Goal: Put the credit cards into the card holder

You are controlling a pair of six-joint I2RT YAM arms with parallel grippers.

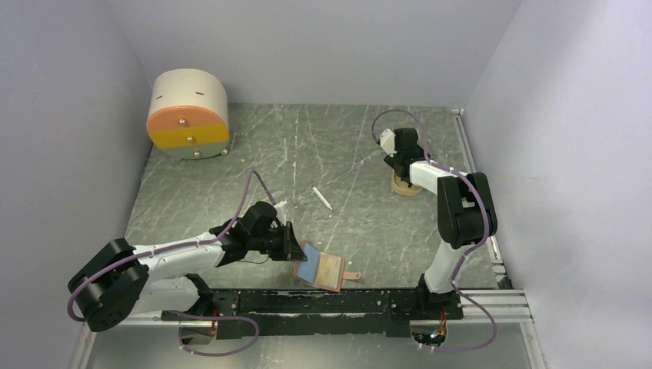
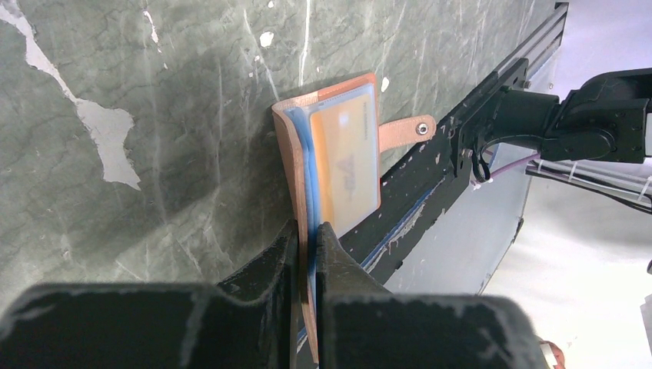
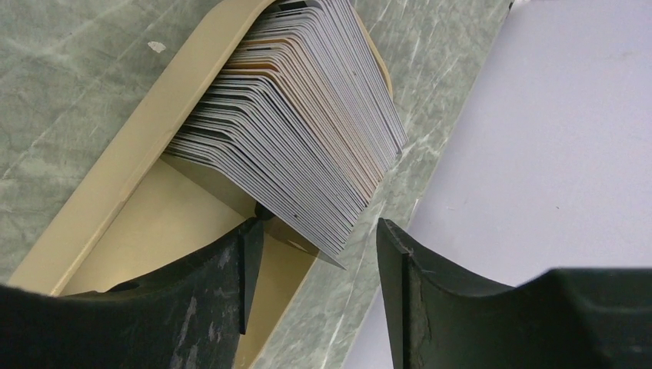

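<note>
Grey and white plastic credit cards (image 3: 300,131) are standing packed together in a thick stack inside a tan tray (image 3: 115,177). The tray is sitting on the green marbled table (image 1: 346,146), far over on the right. The right gripper (image 3: 319,231) is hanging at one corner of the stack with its jaws apart. The corner is poking in between them, and one finger looks to be touching the bottom card while the other is sitting clear, so nothing is being squeezed. The card holder (image 1: 332,270), tan outside and blue inside, is being held near the front edge of the table, well apart from the tray. An orange card (image 2: 346,154) is showing through its clear pocket. The left gripper (image 2: 307,229) is pinching one edge of the card holder tight. A thin white stick (image 1: 321,197) is lying between the two arms, and a round box (image 1: 188,115) with an orange front is sitting in the far left corner.
</note>
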